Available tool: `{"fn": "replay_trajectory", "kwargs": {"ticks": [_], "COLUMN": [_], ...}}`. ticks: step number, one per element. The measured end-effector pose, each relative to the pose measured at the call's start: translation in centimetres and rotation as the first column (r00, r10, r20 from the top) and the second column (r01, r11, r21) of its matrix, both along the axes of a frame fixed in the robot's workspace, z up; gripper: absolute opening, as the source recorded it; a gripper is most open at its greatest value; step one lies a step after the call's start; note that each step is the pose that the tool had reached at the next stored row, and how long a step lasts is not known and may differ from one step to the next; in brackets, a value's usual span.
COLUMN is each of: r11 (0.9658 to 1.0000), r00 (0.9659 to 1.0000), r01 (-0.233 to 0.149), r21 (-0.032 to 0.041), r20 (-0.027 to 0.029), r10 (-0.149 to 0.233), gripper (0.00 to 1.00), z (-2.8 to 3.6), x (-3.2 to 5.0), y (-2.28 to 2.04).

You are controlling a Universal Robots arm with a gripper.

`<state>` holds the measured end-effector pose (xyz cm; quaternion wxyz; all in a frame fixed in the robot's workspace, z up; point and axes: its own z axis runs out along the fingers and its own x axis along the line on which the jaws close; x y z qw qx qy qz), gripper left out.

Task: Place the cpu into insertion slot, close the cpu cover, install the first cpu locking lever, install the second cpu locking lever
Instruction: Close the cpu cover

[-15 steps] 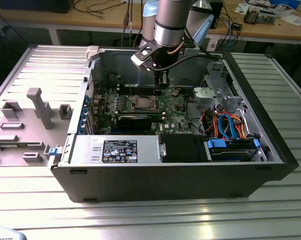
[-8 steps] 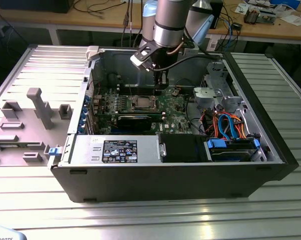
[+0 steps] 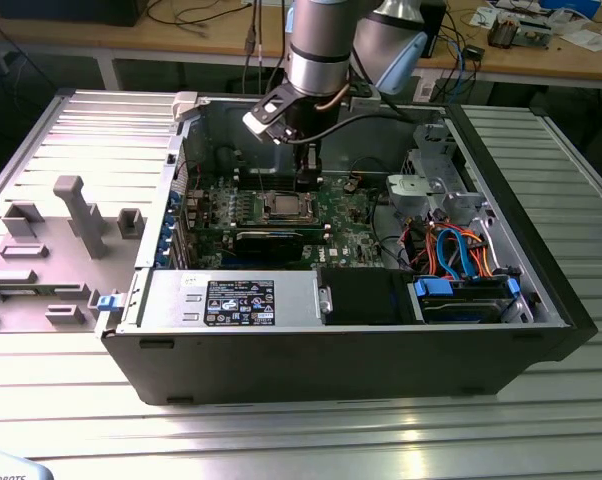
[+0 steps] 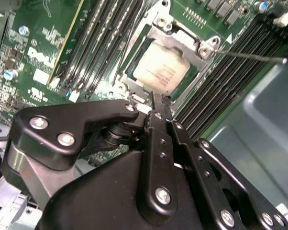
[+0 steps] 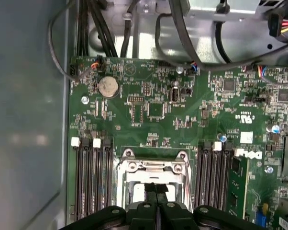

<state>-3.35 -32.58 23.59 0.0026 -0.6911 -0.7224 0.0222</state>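
Observation:
The cpu (image 4: pixel 159 68), with its dull silver top, lies in the insertion slot (image 4: pixel 207 47) on the green motherboard (image 5: pixel 182 115). The thin silver cpu cover (image 4: pixel 181 39) lies flat around it as a frame. From the slot's corner a thin locking lever rod (image 4: pixel 251 56) sticks out over the black memory slots. My gripper (image 4: pixel 161 101) is shut, its black fingers pressed together with nothing between them, and hovers just over the slot's edge. In the exterior view the gripper (image 3: pixel 306 178) hangs inside the open case, just behind the cpu (image 3: pixel 281 208). In the first wrist view the fingertips (image 5: pixel 156 190) partly hide the slot (image 5: pixel 153 167).
Black memory slots (image 5: pixel 94 177) flank the socket on both sides. The case wall (image 5: pixel 29 120) stands close beside the board. Cables (image 5: pixel 182 33) hang along the board's far edge. Drive bays with orange and blue cables (image 3: pixel 456 255) fill the exterior view's right. A grey fixture plate (image 3: pixel 61 240) lies outside the case.

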Motion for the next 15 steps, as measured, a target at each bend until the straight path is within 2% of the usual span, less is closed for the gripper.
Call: {"fn": "replay_trajectory", "kwargs": {"ticks": [12, 15], "r11": [1.0, 1.0], "r00": [0.9999, 0.9999], "r01": [-0.003, -0.004], "r21": [0.0004, 0.0006], "r20": [0.0117, 0.0117], "r10": [0.003, 0.004], "gripper": [0.11, 0.11], "z": [-0.4, -0.97], "x": [-2.0, -2.99], "y": [-0.1, -0.1]}}
